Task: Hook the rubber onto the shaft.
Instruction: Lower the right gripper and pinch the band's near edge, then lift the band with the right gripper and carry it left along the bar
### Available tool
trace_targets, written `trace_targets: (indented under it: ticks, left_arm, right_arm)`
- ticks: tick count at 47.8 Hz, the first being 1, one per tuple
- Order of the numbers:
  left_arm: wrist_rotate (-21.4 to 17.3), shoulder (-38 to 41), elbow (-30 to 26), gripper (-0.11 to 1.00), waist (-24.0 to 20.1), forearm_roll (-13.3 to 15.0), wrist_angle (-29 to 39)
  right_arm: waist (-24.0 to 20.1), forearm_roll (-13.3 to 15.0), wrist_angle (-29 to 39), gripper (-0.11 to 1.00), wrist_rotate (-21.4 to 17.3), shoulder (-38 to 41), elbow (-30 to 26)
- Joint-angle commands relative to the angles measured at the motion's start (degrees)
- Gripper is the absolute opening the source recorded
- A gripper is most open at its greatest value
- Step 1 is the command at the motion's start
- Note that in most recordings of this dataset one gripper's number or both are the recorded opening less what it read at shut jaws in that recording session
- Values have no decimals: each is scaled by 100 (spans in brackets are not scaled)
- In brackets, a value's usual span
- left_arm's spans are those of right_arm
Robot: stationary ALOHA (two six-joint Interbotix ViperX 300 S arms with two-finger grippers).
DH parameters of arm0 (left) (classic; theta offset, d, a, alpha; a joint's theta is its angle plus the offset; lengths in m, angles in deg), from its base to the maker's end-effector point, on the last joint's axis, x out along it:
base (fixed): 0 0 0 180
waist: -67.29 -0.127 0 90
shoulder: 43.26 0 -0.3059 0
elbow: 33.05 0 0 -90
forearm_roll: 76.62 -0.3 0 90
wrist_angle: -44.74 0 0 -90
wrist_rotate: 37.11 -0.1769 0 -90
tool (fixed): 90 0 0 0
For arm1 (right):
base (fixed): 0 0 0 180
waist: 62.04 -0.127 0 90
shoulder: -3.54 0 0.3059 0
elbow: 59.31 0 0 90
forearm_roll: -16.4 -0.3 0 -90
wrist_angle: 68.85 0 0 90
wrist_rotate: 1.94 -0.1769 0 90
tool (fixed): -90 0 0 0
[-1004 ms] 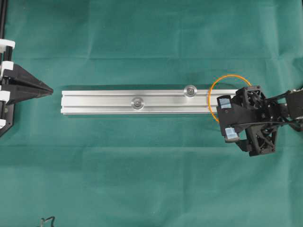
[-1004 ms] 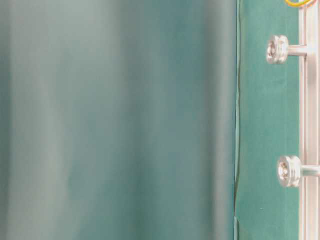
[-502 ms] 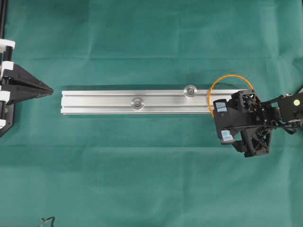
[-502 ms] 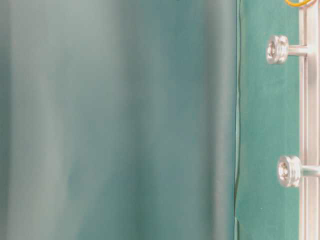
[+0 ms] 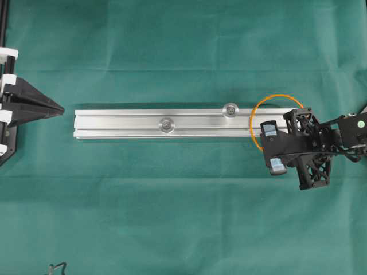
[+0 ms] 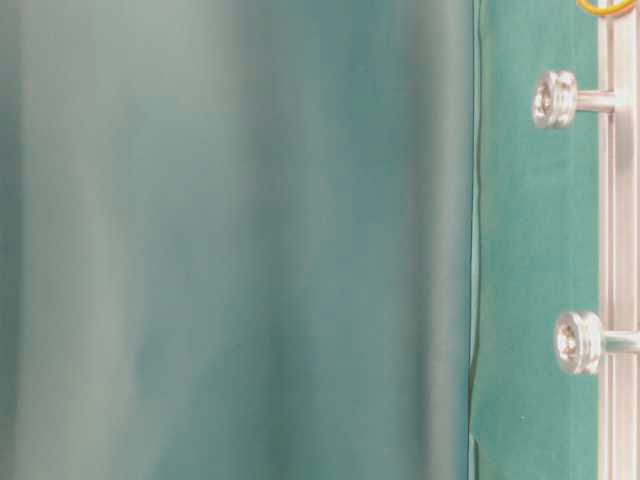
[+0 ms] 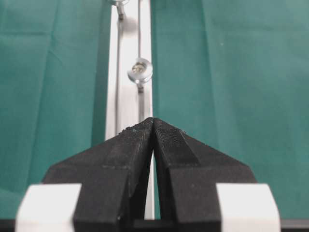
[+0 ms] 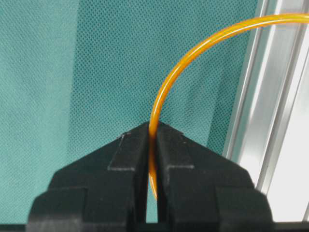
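The rubber is a thin orange ring draped over the right end of the silver rail; a sliver of the rubber shows in the table-level view. My right gripper is shut on the ring's near-side arc, just off the rail's front edge. In the right wrist view the rubber is pinched between the black fingers of the right gripper and curves up over the rail. Two silver shafts stand on the rail. My left gripper is shut and empty beyond the rail's left end.
Green cloth covers the table. The left wrist view looks along the rail past the nearer shaft. In the table-level view both shafts stick out sideways from the rail, beside a blurred green fold.
The right gripper's fingers closed from wide open onto the rubber, and the arm settled slightly. The left arm has not moved.
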Motion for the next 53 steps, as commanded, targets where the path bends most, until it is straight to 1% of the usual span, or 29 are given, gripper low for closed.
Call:
trace_targets:
  ticks: [1, 8, 15, 28, 33, 42, 53]
  left_arm:
    - [0, 53, -167, 0, 18, -18, -44]
    - [0, 44, -167, 0, 18, -18, -44]
    - [0, 53, -167, 0, 18, -18, -44]
    - [0, 53, -167, 0, 18, -18, -44]
    - [0, 44, -158, 0, 18, -18, -44]
    - [0, 44, -158, 0, 9, -18, -44]
    - [0, 44, -167, 0, 18, -18, -44]
  right_arm:
    - [-18, 9, -9, 5, 0, -105, -70]
    - [-18, 9, 53, 5, 0, -237, -158]
    - [-18, 9, 413, 5, 0, -536, -325]
    - [-18, 53, 1485, 5, 0, -1107, -896]
    - [-18, 176, 1969, 5, 0, -1283, -1204]
    - [-18, 404, 2733, 5, 0, -1415, -1723]
    - [-18, 448, 3419, 5, 0, -1485, -2259]
